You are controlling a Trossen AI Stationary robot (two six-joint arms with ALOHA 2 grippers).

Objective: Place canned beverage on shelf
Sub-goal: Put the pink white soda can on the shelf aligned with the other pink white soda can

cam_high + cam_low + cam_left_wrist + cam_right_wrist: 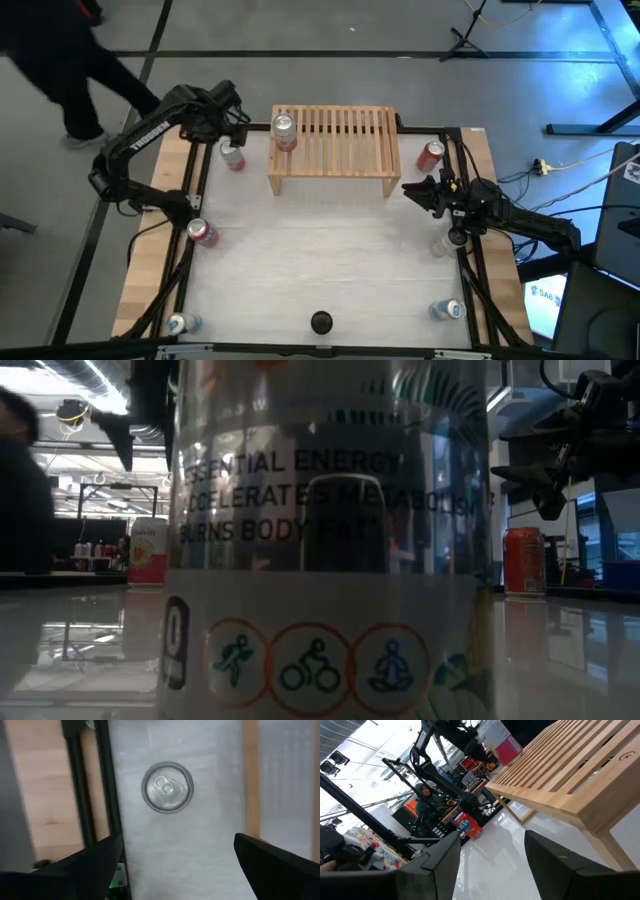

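Note:
The shelf (335, 150), a light-wood slatted rack, stands at the table's far middle. One canned beverage (284, 130) stands upright on its left end. A second can (232, 155) stands on the table just left of the shelf; the left wrist view shows its silver top (167, 787) from above. My left gripper (177, 865) hovers over it, pointing down, open, its fingers short of the can. My right gripper (492, 865) waits open and level at the shelf's right end (580, 775), holding nothing.
More cans stand about: red ones at the left edge (203, 232) and right of the shelf (430, 155), others at the near corners (180, 323) (447, 310). One can (330, 540) fills the low view. A person (60, 60) is beyond the far left corner.

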